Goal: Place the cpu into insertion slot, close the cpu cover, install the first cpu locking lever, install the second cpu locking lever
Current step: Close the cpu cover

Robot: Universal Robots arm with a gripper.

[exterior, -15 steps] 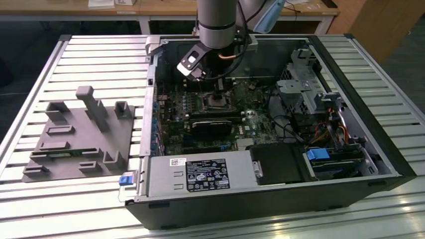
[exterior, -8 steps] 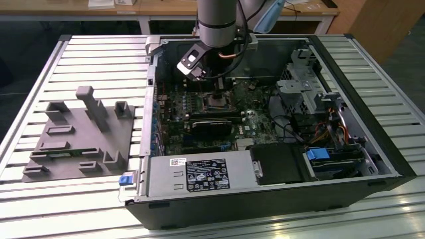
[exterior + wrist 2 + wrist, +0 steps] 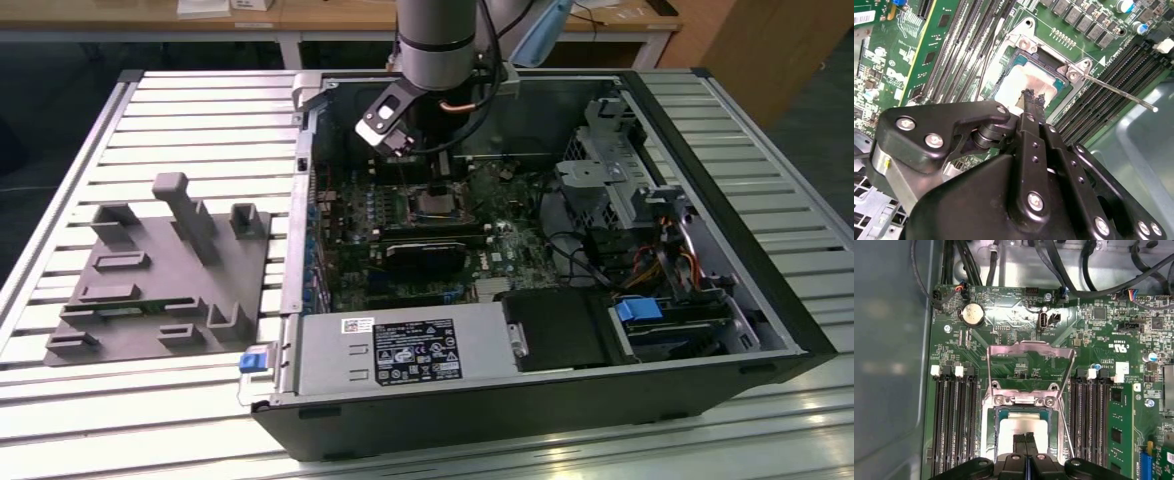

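Observation:
The cpu [image 3: 1011,436] lies flat in the insertion slot [image 3: 990,432], its pale silvery top [image 3: 1009,90] framed by the socket's rim. My gripper [image 3: 1026,439] hangs just over the chip's middle, fingers [image 3: 1030,102] pressed together with nothing between them. The cpu cover [image 3: 1031,347] stands swung up on its hinge behind the socket, its square window showing green board. A thin locking lever [image 3: 1119,92] sticks out free from the socket corner. In the exterior view the gripper [image 3: 427,165] reaches down into the open computer case just behind the socket [image 3: 434,203].
Long black memory slots [image 3: 951,425] flank the socket on both sides. Black cables [image 3: 974,265] run along the case wall behind the board. A grey fixture plate [image 3: 160,270] lies on the slatted table at the exterior view's left; the power supply [image 3: 387,350] and drive cage [image 3: 627,170] crowd the case.

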